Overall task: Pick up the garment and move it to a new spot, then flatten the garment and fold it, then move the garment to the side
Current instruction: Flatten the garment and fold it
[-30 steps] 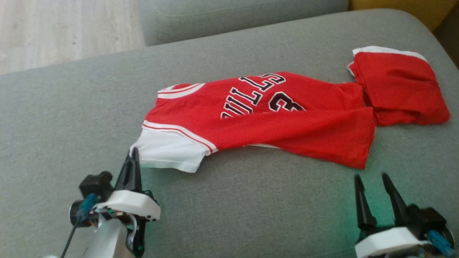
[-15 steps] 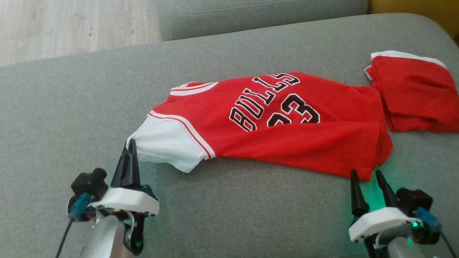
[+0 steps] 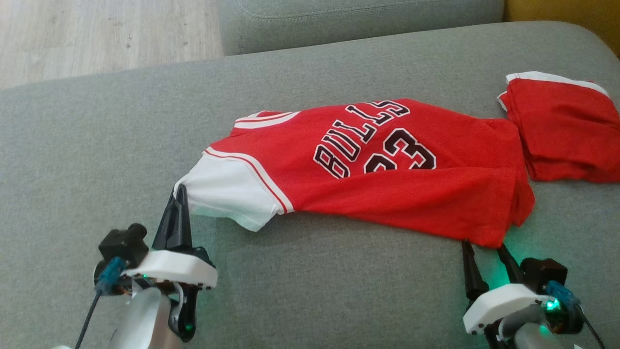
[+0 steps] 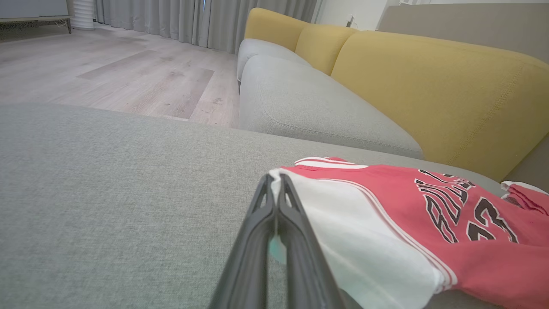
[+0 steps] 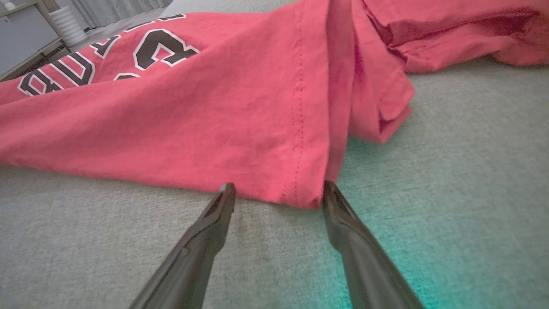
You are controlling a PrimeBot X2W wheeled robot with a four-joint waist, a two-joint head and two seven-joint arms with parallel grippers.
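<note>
Here, the left gripper pinches the red jersey by its white sleeve; the right gripper, spread wide, meets the hem corner.

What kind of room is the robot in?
Probably a living room: there is a grey sofa with yellow back cushions, a wooden floor and long grey curtains.

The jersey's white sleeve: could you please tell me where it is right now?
In the head view, the white sleeve is left of centre on the grey sofa cushion, its corner pinched in the shut left end effector.
</note>
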